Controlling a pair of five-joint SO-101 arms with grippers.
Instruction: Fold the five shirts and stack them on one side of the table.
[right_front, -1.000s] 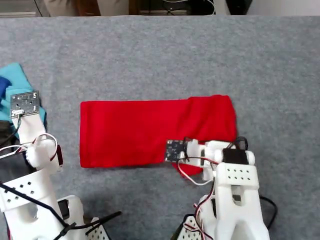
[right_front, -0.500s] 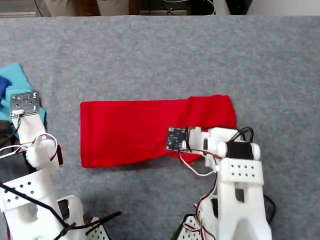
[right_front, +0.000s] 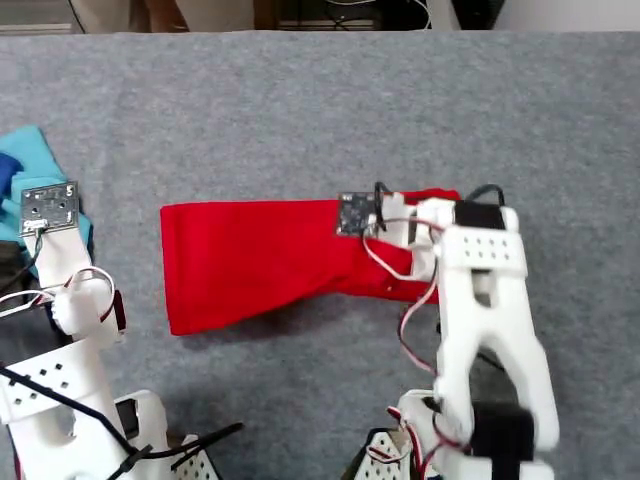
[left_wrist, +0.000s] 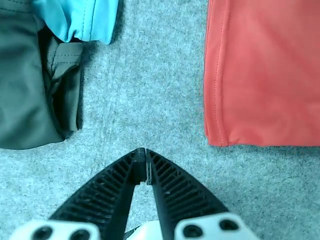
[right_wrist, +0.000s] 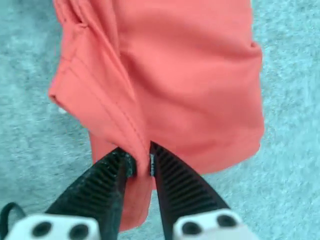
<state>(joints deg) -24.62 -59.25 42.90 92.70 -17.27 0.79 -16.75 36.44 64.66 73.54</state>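
Red shirt (right_front: 250, 265) mid-fold: right gripper (right_wrist: 142, 156), jaws clamped on its edge. Left gripper (left_wrist: 145, 167), jaws closed, empty. Teal shirt (left_wrist: 80, 17) and dark shirt (left_wrist: 25, 85) lie at the counter's (right_front: 300, 100) left; folding unfinished.

My right arm (right_front: 478, 262) reaches over the right end of the red shirt (right_front: 250, 265) at mid-frame, and the shirt's lower edge slants up toward it. My left arm (right_front: 70, 300) sits at the lower left, beside a teal shirt (right_front: 35, 145) on the grey tabletop (right_front: 320, 100).
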